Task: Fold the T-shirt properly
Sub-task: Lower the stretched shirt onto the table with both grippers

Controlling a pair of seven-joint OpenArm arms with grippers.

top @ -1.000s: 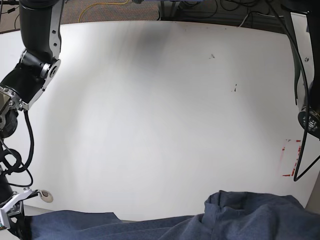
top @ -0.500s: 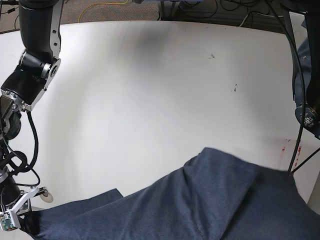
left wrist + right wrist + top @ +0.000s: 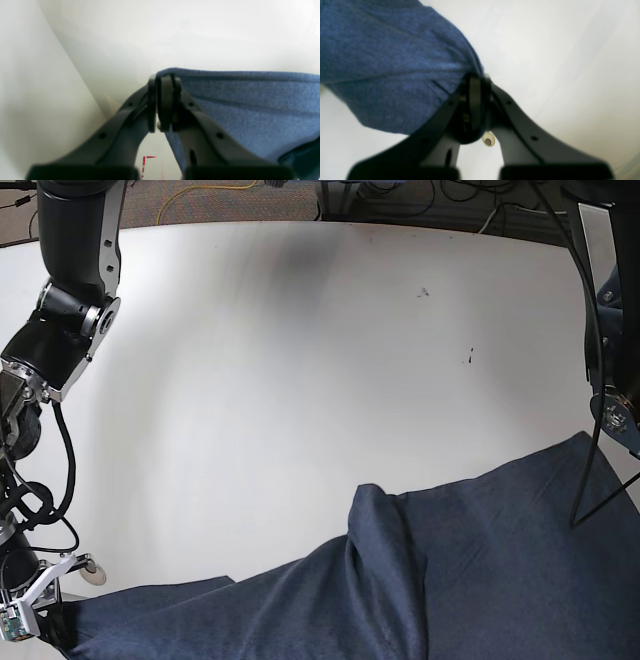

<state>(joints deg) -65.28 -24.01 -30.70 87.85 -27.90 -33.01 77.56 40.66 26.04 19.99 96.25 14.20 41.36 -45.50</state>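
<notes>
the t-shirt (image 3: 420, 580) is stretched along the near edge of the white surface (image 3: 300, 380). at its left end in the base view it is clamped by the right gripper (image 3: 476, 82), at its far right corner by the left gripper (image 3: 163, 82). the cloth's long axis runs between the two, sagging mid-span.

1 T-shirt (image 3: 470, 560), 2 end effectors, left (image 3: 163, 100) and right (image 3: 475, 105), 1 white bench (image 3: 300, 380), 1 red mark (image 3: 147, 162).
</notes>
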